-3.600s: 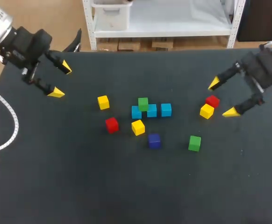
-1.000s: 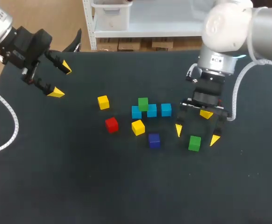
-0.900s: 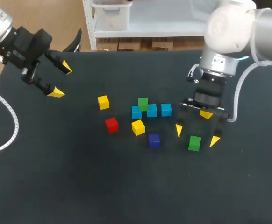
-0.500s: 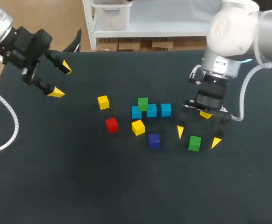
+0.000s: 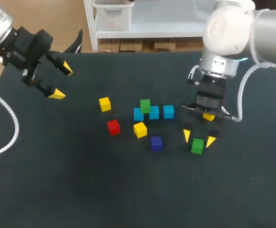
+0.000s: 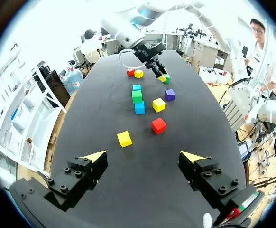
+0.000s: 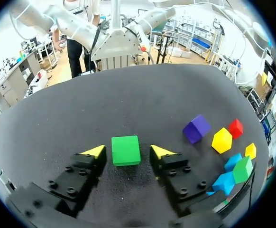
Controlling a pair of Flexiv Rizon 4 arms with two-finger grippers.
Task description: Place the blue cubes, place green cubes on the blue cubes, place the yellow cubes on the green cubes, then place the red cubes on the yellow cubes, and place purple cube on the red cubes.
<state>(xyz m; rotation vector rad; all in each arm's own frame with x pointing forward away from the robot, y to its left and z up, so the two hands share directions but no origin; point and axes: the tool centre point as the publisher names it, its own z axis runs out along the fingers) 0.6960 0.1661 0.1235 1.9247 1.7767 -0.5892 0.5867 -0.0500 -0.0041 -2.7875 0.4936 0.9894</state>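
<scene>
Right gripper (image 5: 198,137) has swung in from the right side of the counter (image 5: 81,190) and dropped over the loose green cube (image 7: 125,150). In the last half second its fingers narrowed from wide apart to just beside the cube, one on each side. The right wrist view shows thin gaps on both sides, so it is likely not gripping yet, though contact is hard to rule out. The cube sits flat on the counter, not lifted.

Left of the loose green cube: purple cube (image 5: 156,142), then a yellow cube (image 5: 139,129) and a red cube (image 5: 113,126). None have moved. Beyond and left of it is a row of three blue cubes (image 5: 154,112) with a second green cube (image 5: 145,105) on them, unchanged. Left gripper (image 5: 62,82) is far off to its left, wide open, empty, and has not moved.

Meaning: blue layer is down and green layer is partly done. This grasp looks set to take the next green onto the blue row. Closing and lifting remain.
</scene>
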